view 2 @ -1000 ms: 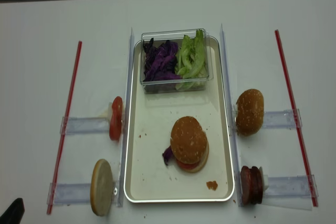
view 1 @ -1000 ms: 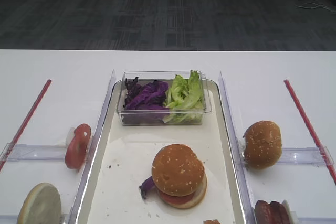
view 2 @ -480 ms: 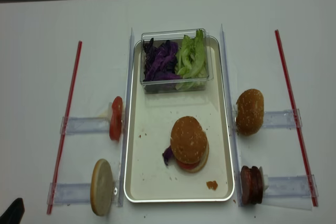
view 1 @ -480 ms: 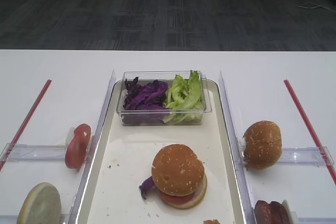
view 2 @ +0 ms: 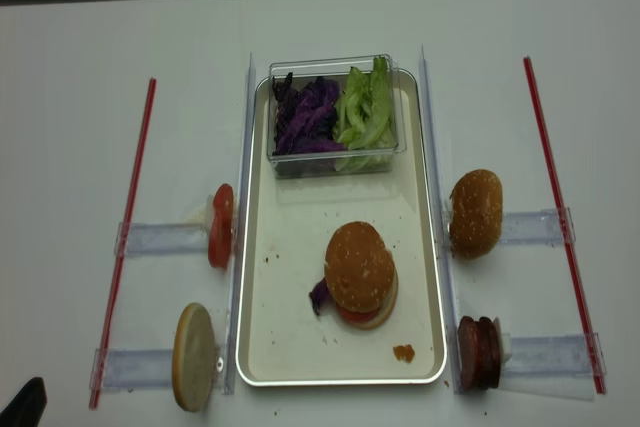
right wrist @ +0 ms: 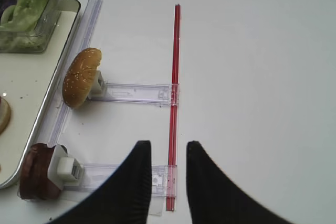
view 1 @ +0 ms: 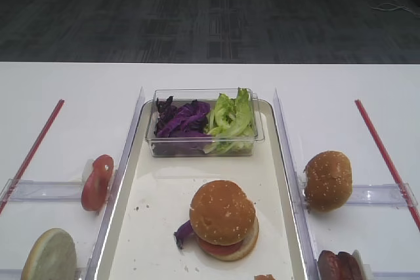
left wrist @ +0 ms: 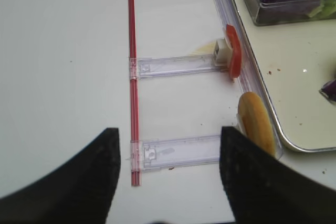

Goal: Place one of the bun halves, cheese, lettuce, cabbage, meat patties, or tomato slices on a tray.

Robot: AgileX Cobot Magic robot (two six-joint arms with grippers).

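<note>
Your ingredients stood on edge in clear plastic holders (right wrist: 134, 93) either side of the tray (view 2: 290, 347), most likely so a pincer could close on each one from above. A finished-looking burger, its seeded bun top (view 2: 358, 265) uppermost, already sat on the tray, with a clear tub (view 2: 335, 162) beyond it holding purple cabbage (view 2: 305, 115) and green lettuce (view 2: 366, 107).

Your right pincer (right wrist: 168, 153) hung over bare table with nothing between its two black fingers. The gap was narrow, roughly partly open, and it touched nothing. A red strip (right wrist: 175, 77) ran straight ahead of it. Ahead and to its left, a spare bun top (right wrist: 80, 78) stood upright at the end of a holder. Close to its left, the meat patties (right wrist: 35, 178) stood against a small white block (right wrist: 64, 167), just beside the tray's rim.

Your left pincer (left wrist: 169, 148) was partly open and empty. Ahead and to its right stood a tomato slice (left wrist: 234, 57); nearer on its right, a pale flat bun disc (left wrist: 255, 129).

The next piece was not yet grasped, as far as I could judge.
</note>
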